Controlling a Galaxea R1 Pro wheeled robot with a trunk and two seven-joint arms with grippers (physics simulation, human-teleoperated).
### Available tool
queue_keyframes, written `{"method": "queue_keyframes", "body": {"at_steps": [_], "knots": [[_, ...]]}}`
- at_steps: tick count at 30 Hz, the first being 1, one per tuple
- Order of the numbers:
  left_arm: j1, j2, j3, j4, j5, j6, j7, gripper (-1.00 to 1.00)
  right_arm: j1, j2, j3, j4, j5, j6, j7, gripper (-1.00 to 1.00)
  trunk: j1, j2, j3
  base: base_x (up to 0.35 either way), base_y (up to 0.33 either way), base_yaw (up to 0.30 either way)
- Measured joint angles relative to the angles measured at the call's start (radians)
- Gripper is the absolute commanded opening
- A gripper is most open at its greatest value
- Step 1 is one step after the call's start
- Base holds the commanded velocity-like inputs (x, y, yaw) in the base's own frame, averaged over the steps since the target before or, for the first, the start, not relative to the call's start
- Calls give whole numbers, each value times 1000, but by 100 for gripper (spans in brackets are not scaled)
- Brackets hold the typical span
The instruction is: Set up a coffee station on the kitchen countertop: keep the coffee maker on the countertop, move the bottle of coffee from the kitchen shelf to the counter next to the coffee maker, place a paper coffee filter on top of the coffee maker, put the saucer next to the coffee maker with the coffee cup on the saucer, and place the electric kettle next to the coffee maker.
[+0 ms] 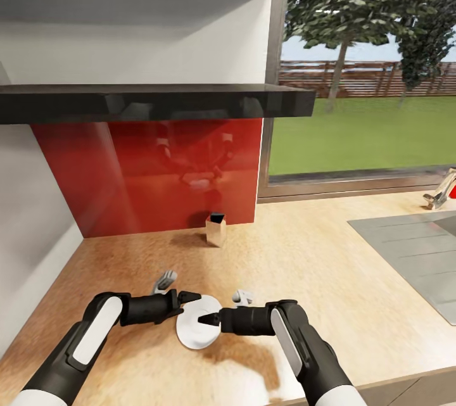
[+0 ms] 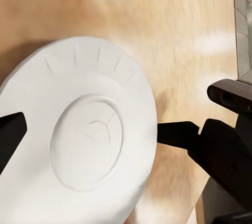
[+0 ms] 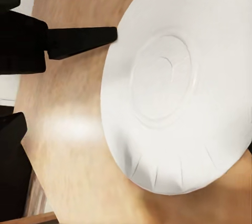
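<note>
A white round saucer (image 1: 193,330) with a raised centre ring and short ribs on part of its rim sits low over the wooden counter (image 1: 304,266), near its front edge. My left gripper (image 1: 192,298) reaches in from the left, one dark finger (image 2: 10,137) at the saucer's (image 2: 79,140) rim. From the right, my right gripper (image 1: 204,318) has a pointed finger (image 2: 178,132) touching the opposite rim. Across the saucer (image 3: 178,87), the left finger (image 3: 79,40) meets its edge. Each gripper's second finger is hidden, so their states are unclear.
A small tan box with a dark top (image 1: 216,228) stands against the red backsplash (image 1: 152,171). A dark shelf (image 1: 158,102) hangs overhead. A steel sink (image 1: 411,254) and tap (image 1: 440,194) lie at the right, a white wall (image 1: 31,235) at the left, and a window (image 1: 367,76) behind.
</note>
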Motion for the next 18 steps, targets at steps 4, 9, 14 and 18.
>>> {"method": "queue_keyframes", "body": {"at_steps": [4, 9, 14, 18], "knots": [[0, -3, 0, -1, 0, 0, 0, 100, 0, 0, 0, 0, -3, 0, 0, 100, 0, 0, 0, 0, 0, 0], [0, -2, 0, -1, 0, 0, 0, 100, 0, 0, 0, 0, -3, 0, 0, 100, 0, 0, 0, 0, 0, 0], [0, -1, 0, 0, 1, 0, 0, 100, 0, 0, 0, 0, -3, 0, 0, 100, 0, 0, 0, 0, 0, 0], [0, -1, 1, 0, 1, 0, 0, 100, 0, 0, 0, 0, -3, 0, -1, -100, 0, 0, 0, 0, 0, 0]]}}
